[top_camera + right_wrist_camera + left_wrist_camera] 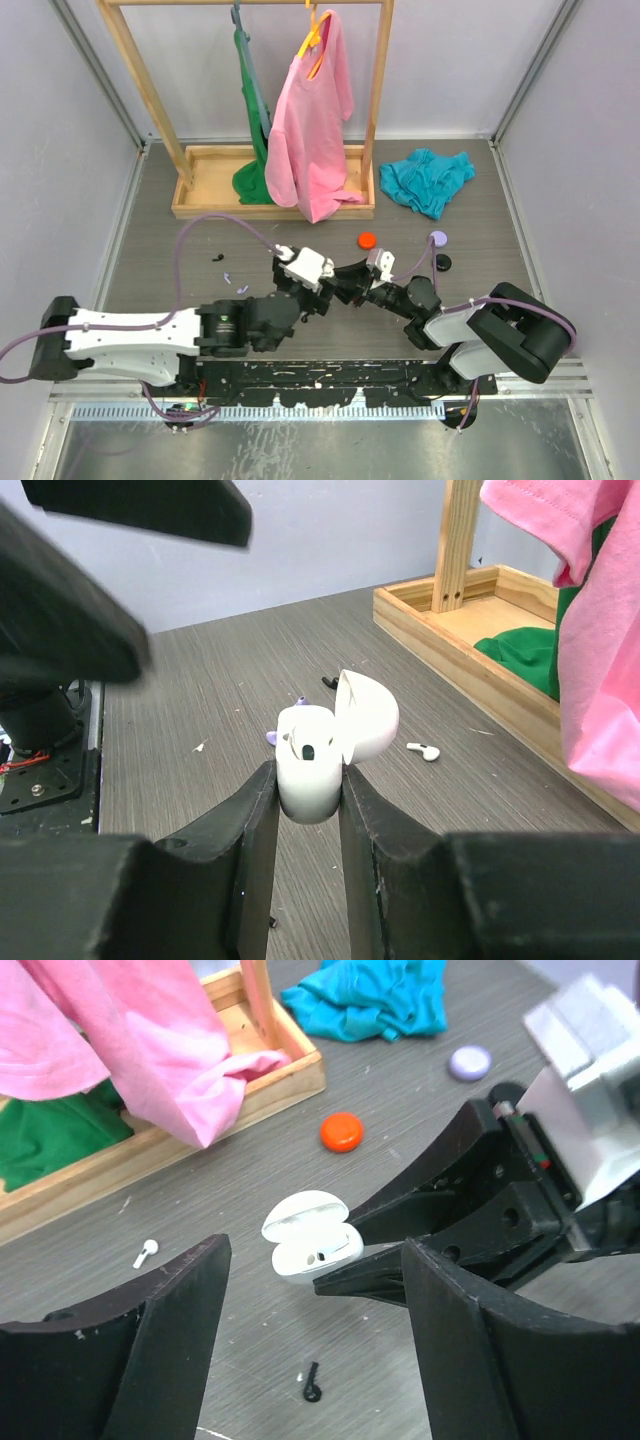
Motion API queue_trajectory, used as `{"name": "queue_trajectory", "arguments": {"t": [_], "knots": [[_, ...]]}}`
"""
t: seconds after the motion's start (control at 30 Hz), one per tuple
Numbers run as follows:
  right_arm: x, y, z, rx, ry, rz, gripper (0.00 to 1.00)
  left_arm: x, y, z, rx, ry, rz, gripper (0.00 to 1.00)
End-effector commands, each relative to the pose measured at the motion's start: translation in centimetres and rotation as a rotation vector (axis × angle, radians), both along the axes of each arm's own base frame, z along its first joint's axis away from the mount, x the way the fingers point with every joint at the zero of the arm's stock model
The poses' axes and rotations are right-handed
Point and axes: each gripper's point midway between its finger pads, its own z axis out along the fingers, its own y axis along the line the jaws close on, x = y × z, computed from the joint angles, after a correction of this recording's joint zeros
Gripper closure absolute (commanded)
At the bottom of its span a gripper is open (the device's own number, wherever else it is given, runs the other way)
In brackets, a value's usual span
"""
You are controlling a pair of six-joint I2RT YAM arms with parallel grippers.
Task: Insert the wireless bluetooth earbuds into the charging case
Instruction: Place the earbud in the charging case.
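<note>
You have the white charging case (322, 748) near the middle of the worktop (480, 225), between the two arms, with its lid hinged open and its body standing upright. Your right tool (307, 790) pinches the lower body of the case, one finger pressed on each side. One dark well shows inside the open body, but you cannot tell from here whether a bud sits in it; the case is held clear of the worktop. Your left tool (317, 1260) has its jaws spread wide and holds nothing; it faces the case, which shows in the gap between its fingers without touching them. A white earbud (424, 751) lies loose on the worktop between the case and the wooden tray (205, 205). A black earbud (311, 1383) lies on the worktop close under the left tool. A lilac earbud (271, 737) peeks out just beside the case, partly hidden by it. Further out, a red round puck (367, 239) lies on the far side of the tools, with a lilac puck (437, 238) and a black puck (443, 262) to its right. At the far edge, a pink shirt (312, 120) and a green garment (252, 130) hang from the rack over the tray. A teal cloth (428, 180) is crumpled to the right of the tray.
</note>
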Motion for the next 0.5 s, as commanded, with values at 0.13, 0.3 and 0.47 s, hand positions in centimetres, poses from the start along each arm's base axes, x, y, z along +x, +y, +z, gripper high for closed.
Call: {"name": "queue_trajectory", "arguments": {"t": [0.13, 0.3, 0.47], "knots": [[0.1, -0.2, 3.3, 0.086, -0.098, -0.015, 0.82, 0.6, 3.4, 3.0, -0.254, 0.108, -0.023, 0.26], [0.1, -0.1, 3.3, 0.086, -0.097, -0.014, 0.82, 1.2, 4.5, 1.3, -0.234, 0.173, -0.005, 0.24], [0.2, -0.1, 3.0, 0.082, -0.087, -0.017, 0.82, 3.1, 5.8, -1.2, -0.234, 0.282, 0.059, 0.21]]}}
